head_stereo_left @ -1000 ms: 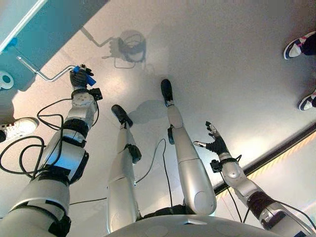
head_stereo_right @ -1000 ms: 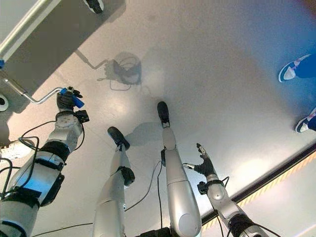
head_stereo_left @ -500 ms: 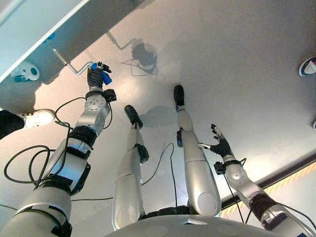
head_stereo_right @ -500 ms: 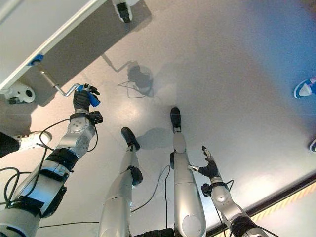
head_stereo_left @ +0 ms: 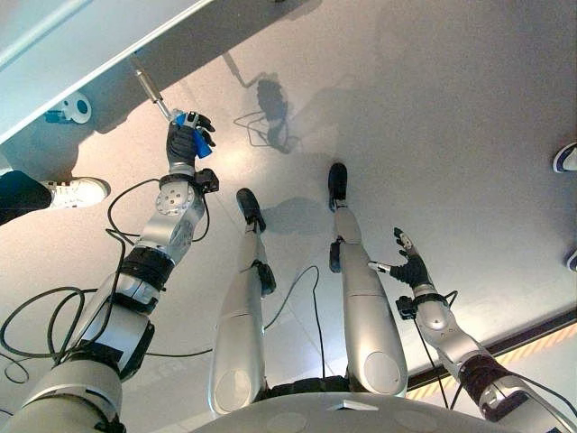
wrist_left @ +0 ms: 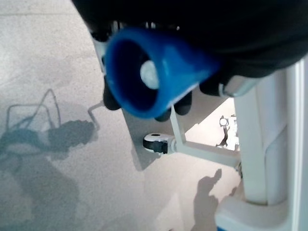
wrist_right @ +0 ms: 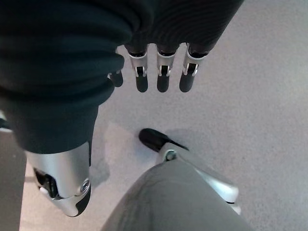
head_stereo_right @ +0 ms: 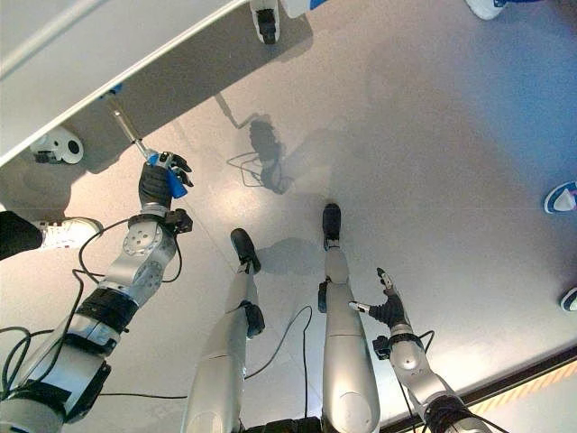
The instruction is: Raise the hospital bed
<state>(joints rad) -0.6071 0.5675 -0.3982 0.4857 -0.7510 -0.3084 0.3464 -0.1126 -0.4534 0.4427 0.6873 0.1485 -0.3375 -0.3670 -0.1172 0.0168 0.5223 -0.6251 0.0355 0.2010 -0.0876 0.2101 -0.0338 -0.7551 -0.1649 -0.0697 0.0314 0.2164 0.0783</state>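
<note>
the floor took most of the frame, a pale grey surface with a dark strip and a yellow line at the lower right corner. the hospital bed stood across the upper left of the frame, its light edge running as a diagonal from the left side up to the top. a white caster of the bed stood under this edge, at the left side of the frame, and another caster was at the top, near the middle.

the crank came out from under the bed edge as a thin metal rod, going down toward the left robot hand in the upper left of the frame. the blue handle was at the end of the crank, and the fingers of the left robot hand were curled around it; in the left wrist view the blue handle was seen from its round end, with dark fingertips closed under it.

the right robot hand hung in the lower right of the frame, away from the bed, with straight relaxed fingers and nothing in it.

a person's white shoe stood at the left edge, and two more shoes at the right edge.
</note>
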